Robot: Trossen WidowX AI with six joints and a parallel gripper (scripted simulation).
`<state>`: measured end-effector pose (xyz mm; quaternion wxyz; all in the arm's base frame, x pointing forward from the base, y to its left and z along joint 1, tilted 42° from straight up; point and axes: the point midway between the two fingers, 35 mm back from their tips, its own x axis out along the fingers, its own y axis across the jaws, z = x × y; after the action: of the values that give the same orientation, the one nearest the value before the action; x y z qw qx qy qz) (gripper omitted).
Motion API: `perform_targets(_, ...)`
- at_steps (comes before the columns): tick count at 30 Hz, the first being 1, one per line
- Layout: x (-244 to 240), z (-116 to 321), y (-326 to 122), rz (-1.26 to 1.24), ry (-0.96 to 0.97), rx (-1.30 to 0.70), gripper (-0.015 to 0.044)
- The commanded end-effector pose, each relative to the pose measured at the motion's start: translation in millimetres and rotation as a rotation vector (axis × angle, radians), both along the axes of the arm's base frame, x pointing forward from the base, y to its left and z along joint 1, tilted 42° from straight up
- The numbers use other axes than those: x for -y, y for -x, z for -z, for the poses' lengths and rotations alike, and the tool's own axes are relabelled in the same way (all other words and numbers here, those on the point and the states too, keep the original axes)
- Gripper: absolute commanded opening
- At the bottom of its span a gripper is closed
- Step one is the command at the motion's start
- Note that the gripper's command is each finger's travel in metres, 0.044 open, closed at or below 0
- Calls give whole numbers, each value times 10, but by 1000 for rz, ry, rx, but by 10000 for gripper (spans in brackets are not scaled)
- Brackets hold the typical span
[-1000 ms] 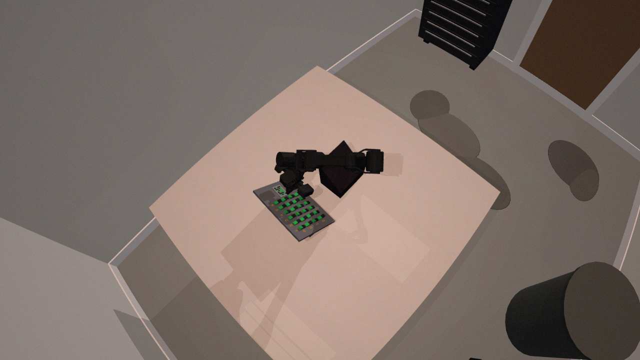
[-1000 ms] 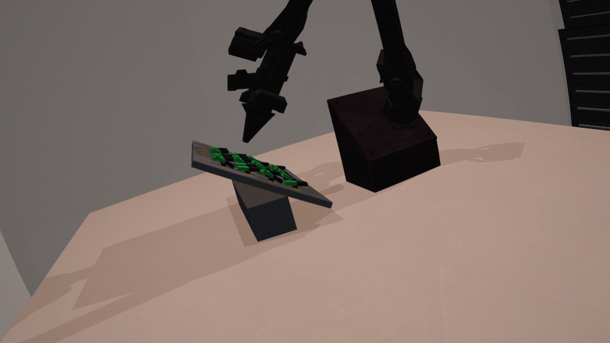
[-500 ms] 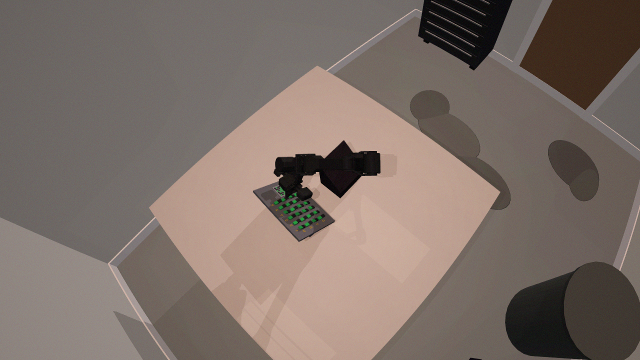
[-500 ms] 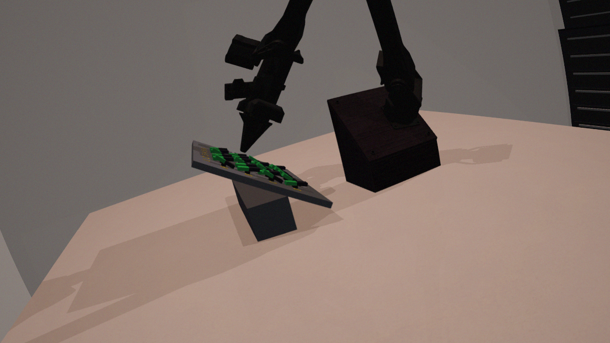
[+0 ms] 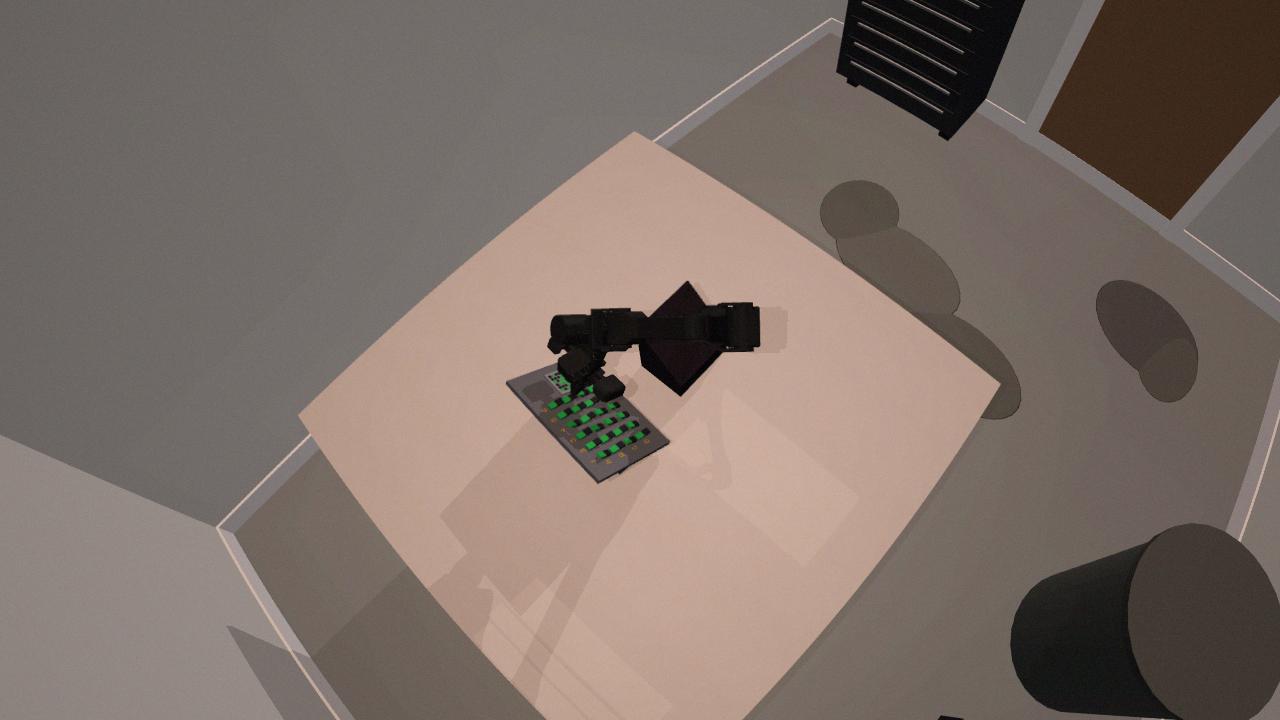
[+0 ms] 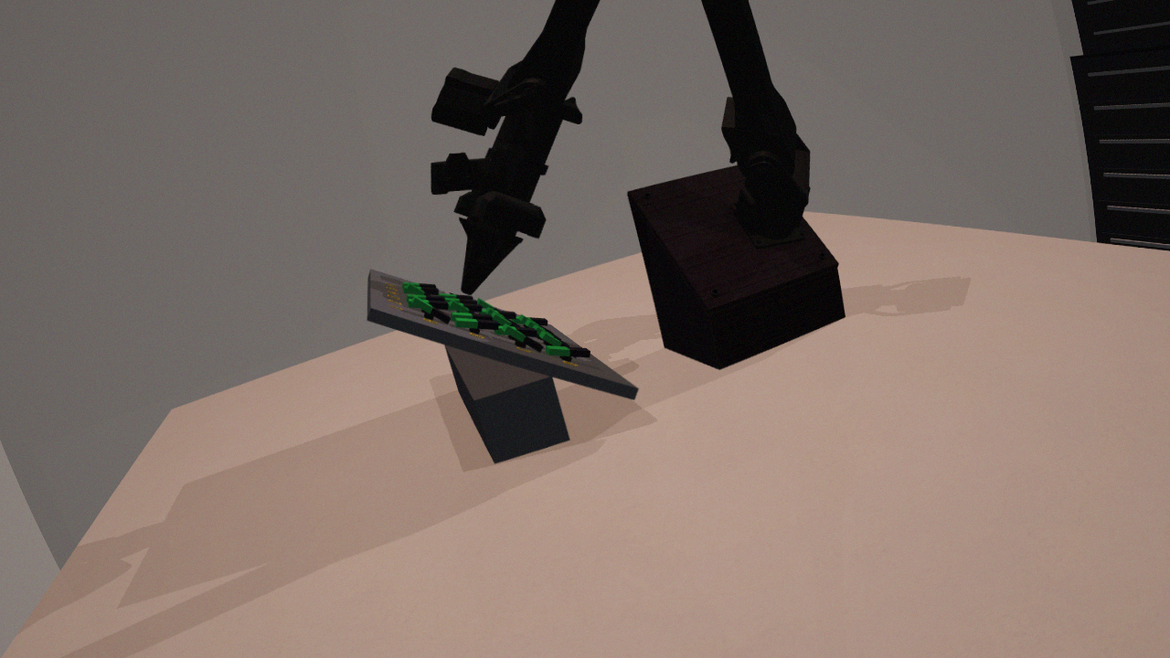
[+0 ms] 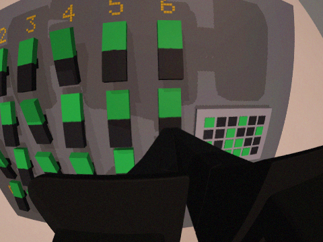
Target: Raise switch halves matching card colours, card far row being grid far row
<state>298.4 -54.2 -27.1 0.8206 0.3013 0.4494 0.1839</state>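
My gripper [image 5: 577,390] [image 6: 468,291] [image 7: 169,134] is shut and empty, pointing down at the tilted grey switch panel [image 5: 597,472] [image 6: 380,309] [image 7: 282,67]. In the wrist view its tip overlaps the near dark half of the column 6 switch [image 7: 169,102] in the second row from the far side; I cannot tell whether it touches. The far-row column 6 switch [image 7: 170,35] shows whole beyond it. The card [image 7: 200,117] shows its far row as green, dark, dark, green, dark, dark, and its second as dark, dark, green, dark, dark, green. The fingers hide part of its nearer rows and several nearer switches.
The panel rests on a dark block [image 6: 523,421] on the pink table [image 5: 805,447] [image 6: 818,491]. The arm's dark base box [image 5: 680,368] [image 6: 777,323] stands on the near side of the panel. A black drawer cabinet [image 5: 921,53] and a dark cylinder [image 5: 1074,635] stand off the table.
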Motion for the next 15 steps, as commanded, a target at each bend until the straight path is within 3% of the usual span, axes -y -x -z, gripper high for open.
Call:
perform_targets(1, 2, 8, 3, 4, 1, -6, 0)
perform_targets(15, -9, 20, -7, 4, 1, -5, 0)
